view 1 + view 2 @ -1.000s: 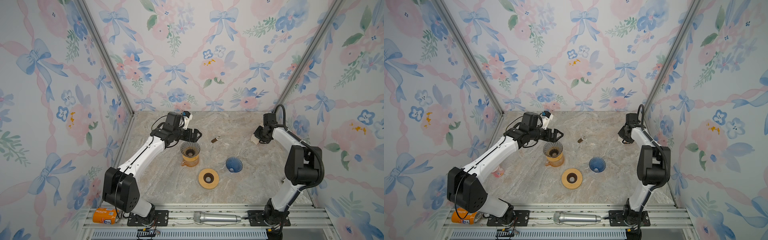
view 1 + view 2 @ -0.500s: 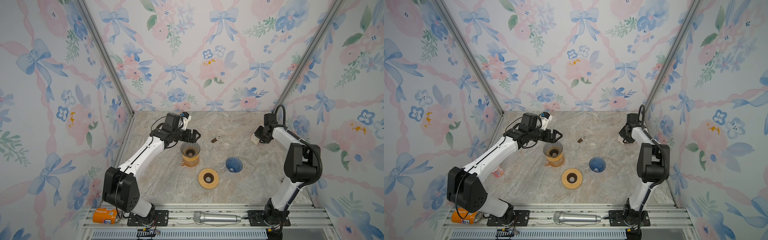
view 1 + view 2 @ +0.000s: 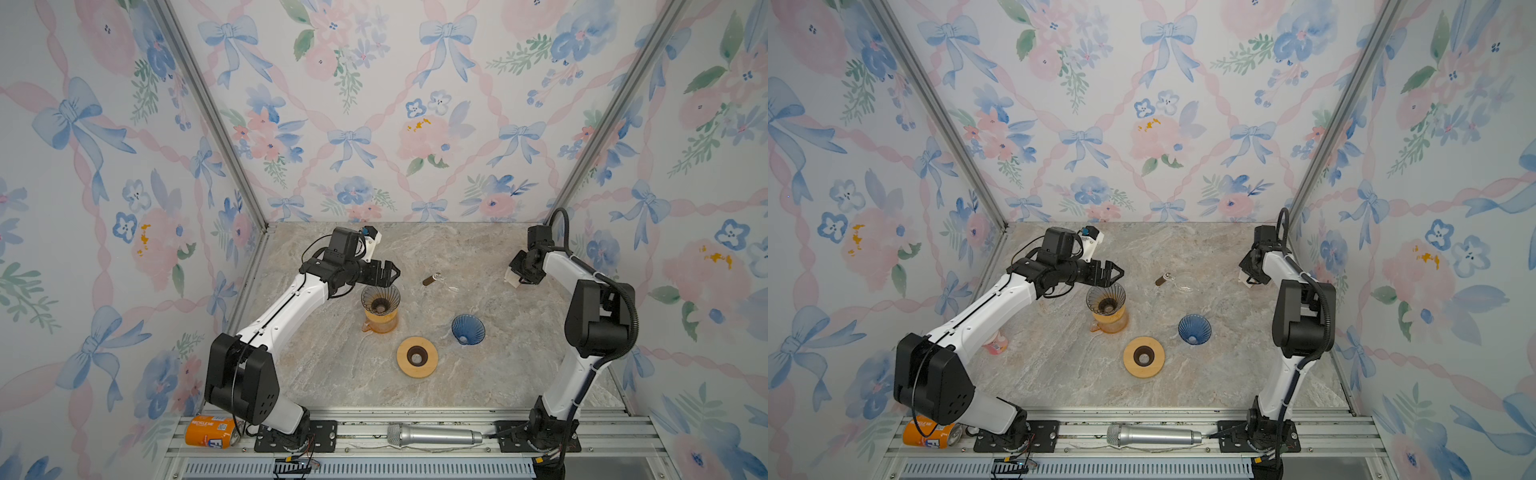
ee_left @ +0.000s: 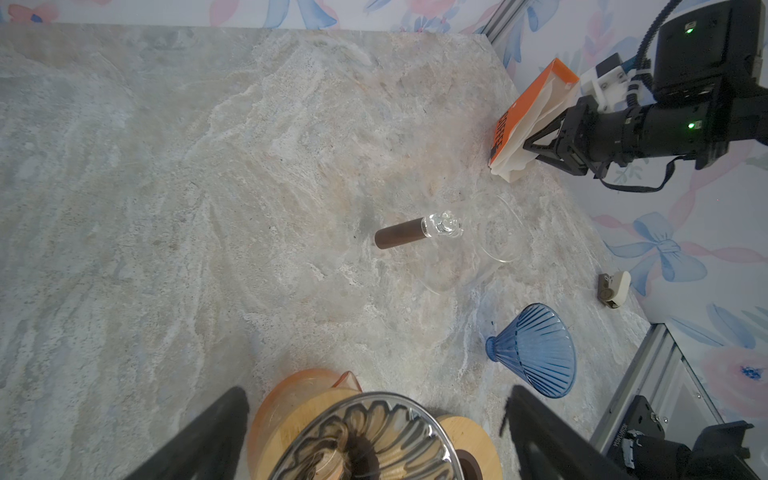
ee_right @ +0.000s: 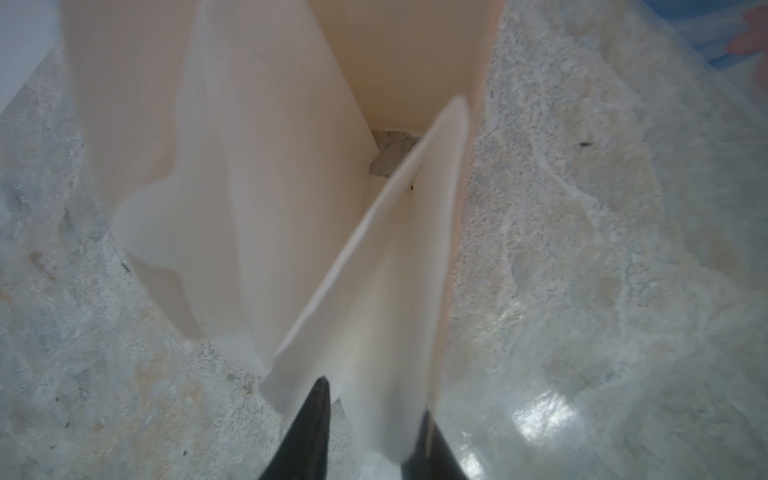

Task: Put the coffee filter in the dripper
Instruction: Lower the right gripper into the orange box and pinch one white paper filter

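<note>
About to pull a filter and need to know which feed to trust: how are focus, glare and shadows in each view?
Right wrist view: the filters fill the left and middle of the frame, soft and out of focus; a white glare patch sits beside the right gripper. Left wrist view: the table is sharp, only the left gripper blurs. Both top views: even light, faint shadows.

The dripper [image 3: 380,296] sits on the carafe [image 3: 381,325], the ring [image 3: 429,358] before them.
</note>
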Motion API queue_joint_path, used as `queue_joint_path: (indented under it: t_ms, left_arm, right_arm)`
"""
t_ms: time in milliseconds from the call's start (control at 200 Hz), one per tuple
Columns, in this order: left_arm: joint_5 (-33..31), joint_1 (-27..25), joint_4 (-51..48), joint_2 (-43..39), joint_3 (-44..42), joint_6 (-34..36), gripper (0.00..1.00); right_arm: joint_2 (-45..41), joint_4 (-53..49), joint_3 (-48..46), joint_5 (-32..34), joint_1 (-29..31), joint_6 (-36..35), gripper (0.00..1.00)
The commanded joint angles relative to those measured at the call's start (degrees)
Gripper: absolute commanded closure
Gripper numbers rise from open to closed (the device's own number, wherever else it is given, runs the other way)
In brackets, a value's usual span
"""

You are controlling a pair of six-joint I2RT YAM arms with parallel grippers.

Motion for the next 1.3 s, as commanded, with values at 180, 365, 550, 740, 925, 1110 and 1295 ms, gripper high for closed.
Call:
queue_joint_path:
  t_ms: [180,365,550,740,925,1110,1295]
  left_arm:
    - [0.96,0.51,0.63,-0.81,-0.73,-0.23,0.02]
    - [1.13,0.53,0.61,-0.63,-0.47,-0.51,0.02]
    - [0.44,0.57,0.61,-0.64,-0.60,-0.77,0.02]
    - [0.67,0.57,0.61,-0.49,-0.51,-1.03,0.02]
    - [0.85,0.44,0.60,-0.43,-0.33,-1.28,0.02]
    - [1.09,0.40,0.59,-0.19,0.10,-1.46,0.02]
    - [1.13,0.38,0.61,0.07,0.55,-1.65,0.02]
  right_arm:
    - [1.17,-3.14,2.32,5.45,-1.27,-5.67,0.76]
    - [0.95,-1.19,1.20,5.54,-2.21,-6.79,0.77]
    - [1.09,1.43,0.55,6.40,-2.32,-8.88,0.83]
    - [0.24,3.59,-0.53,5.86,-2.31,-10.55,0.90]
    - [-0.82,3.83,-1.19,5.45,-2.35,-11.04,0.96]
    - [-3.04,3.45,-2.85,5.36,-2.35,-10.96,1.00]
    - [-6.35,4.24,-5.41,5.45,-2.06,-9.90,1.00]
